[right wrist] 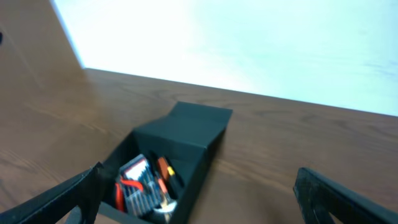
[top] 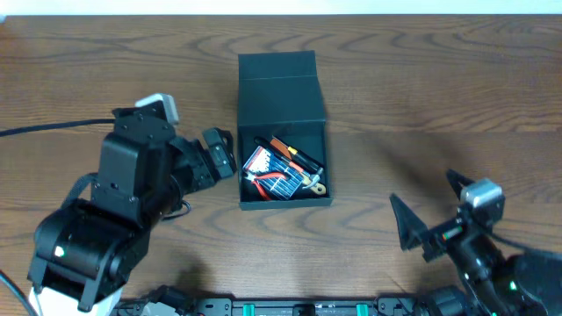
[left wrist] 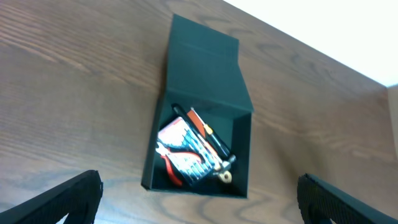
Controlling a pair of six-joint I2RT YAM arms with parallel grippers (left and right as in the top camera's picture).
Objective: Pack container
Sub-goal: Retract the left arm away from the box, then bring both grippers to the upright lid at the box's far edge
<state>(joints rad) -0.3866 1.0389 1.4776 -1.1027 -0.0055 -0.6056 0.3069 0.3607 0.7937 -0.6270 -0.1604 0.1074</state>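
The container (top: 279, 88) is a dark box in the middle of the table, with its flap lid open and leaning back. Inside lie a blue pack of bits (top: 268, 169), red-handled pliers (top: 255, 183) and an orange and black screwdriver (top: 294, 151). My left gripper (top: 226, 154) is open high above the table, to the left of the box, holding nothing. In the left wrist view the container (left wrist: 205, 68) lies ahead between the spread fingers (left wrist: 62, 202). My right gripper (top: 432, 204) stands open and empty to the right of the box, well clear of it. From the right wrist, the container (right wrist: 186, 134) sits left of centre.
Bare wooden table (top: 439, 88) surrounds the box on all sides. A black cable (top: 53, 130) runs in from the left edge to the left arm. A pale wall borders the table's far edge.
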